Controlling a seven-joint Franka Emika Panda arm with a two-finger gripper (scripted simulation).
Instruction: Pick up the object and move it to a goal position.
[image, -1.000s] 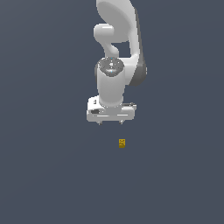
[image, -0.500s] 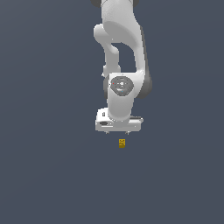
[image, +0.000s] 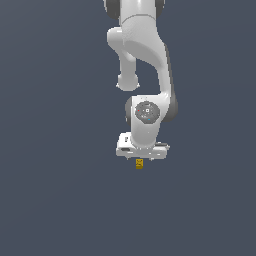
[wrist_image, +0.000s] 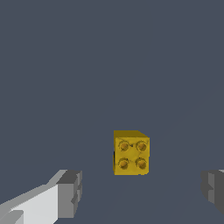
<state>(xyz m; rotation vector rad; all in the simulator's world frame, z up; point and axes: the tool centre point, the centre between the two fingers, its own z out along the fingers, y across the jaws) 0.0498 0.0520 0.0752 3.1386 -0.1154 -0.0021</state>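
The object is a tiny yellow-gold block (image: 139, 164) with darker marks on its face, lying on the dark grey floor. In the exterior view my white gripper (image: 141, 156) hangs directly above it, its base ending just above the block. In the wrist view the block (wrist_image: 131, 152) shows four round studs and lies between my two fingertips, slightly ahead of them. One grey fingertip (wrist_image: 70, 192) and the other (wrist_image: 213, 190) stand wide apart. The gripper (wrist_image: 141, 191) is open and touches nothing.
The white arm (image: 142, 75) rises from the gripper toward the exterior view's top. The floor (image: 60, 190) is plain dark grey all around, with no other object in view.
The arm has come down and moved toward the exterior view's right, bringing the gripper from well above the block to just over it. The block has not moved.
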